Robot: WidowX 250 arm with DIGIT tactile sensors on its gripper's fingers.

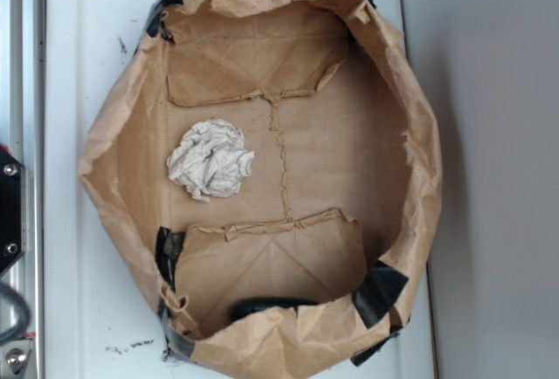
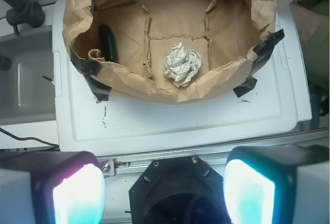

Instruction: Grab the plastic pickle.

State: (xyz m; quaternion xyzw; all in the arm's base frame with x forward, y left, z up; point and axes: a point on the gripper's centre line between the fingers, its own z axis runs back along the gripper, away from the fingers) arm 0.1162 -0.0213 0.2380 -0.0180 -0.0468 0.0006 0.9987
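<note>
Overhead and wrist views of a cut-down brown paper bag (image 1: pixel 419 161) taped by black tape patches (image 1: pixel 378 292) to a white lid (image 2: pixel 170 126) on the desk, which presumably keeps the bag from sliding and its walls standing open. The plastic pickle (image 2: pixel 108 42) lies on the bag floor against one side wall, next to a curled paper flap; from overhead only a dark sliver (image 1: pixel 271 306) shows past the folded rim, so that wall hides most of it. A crumpled white paper ball (image 1: pixel 210 159) sits near the middle of the floor, well apart from the pickle. The gripper (image 2: pixel 165 190) hangs outside the bag, its fingers spread wide and empty, with nothing between them. Judged stage: approach not yet begun; the descent likely needs to clear the wall.
</note>
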